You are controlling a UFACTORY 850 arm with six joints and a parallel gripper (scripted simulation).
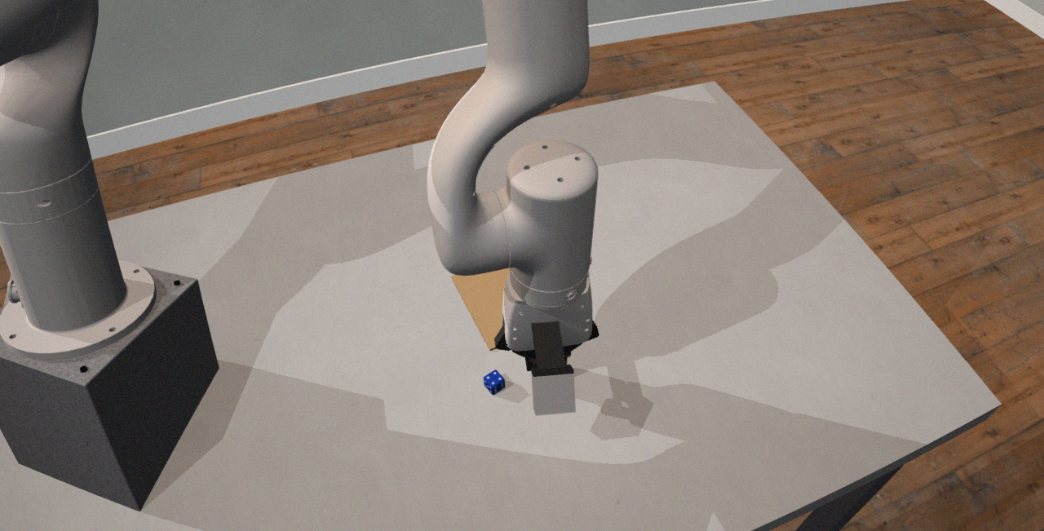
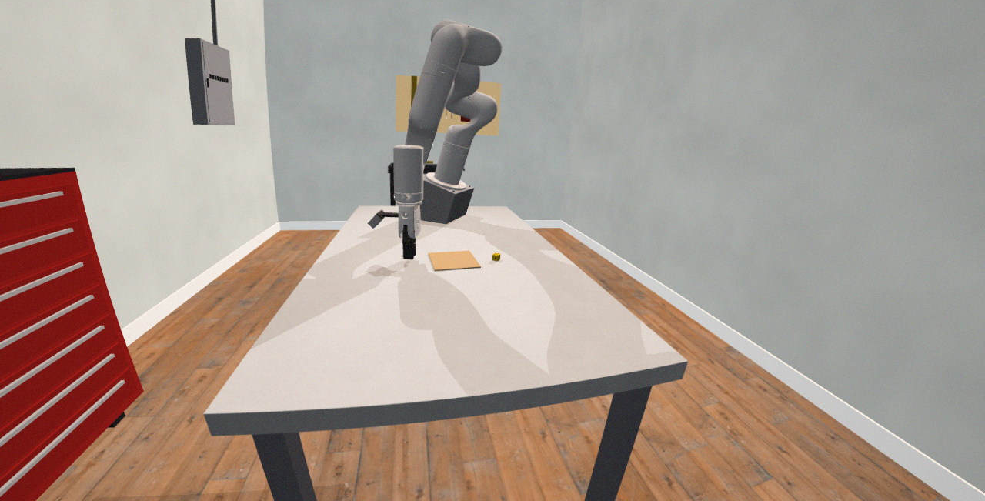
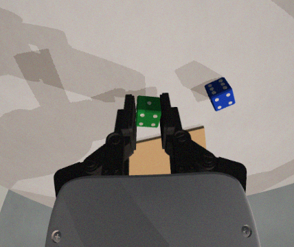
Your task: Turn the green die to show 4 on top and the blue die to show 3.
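Note:
The green die (image 3: 148,111) is between the fingertips of my gripper (image 3: 147,106) (image 2: 409,256), which is shut on it just beyond the mat's edge, low at the table. Its upward face shows 4, a side shows 1. The top view hides it behind the gripper. The blue die (image 1: 493,382) (image 3: 220,94) rests on the table off the mat, with 4 on top and 6 on a side, a short way from the fingers. The tan mat (image 1: 478,308) (image 2: 451,262) (image 3: 150,159) lies flat. The yellow die (image 2: 495,256) stands off the mat's far side; its number is too small to read.
The pale table (image 1: 328,352) (image 2: 358,360) carries the dark robot base (image 1: 109,396) (image 2: 447,202). The grey camera block (image 1: 553,391) juts out beside my gripper in the top view. A red drawer cabinet (image 2: 55,291) stands left of the table in the exterior view.

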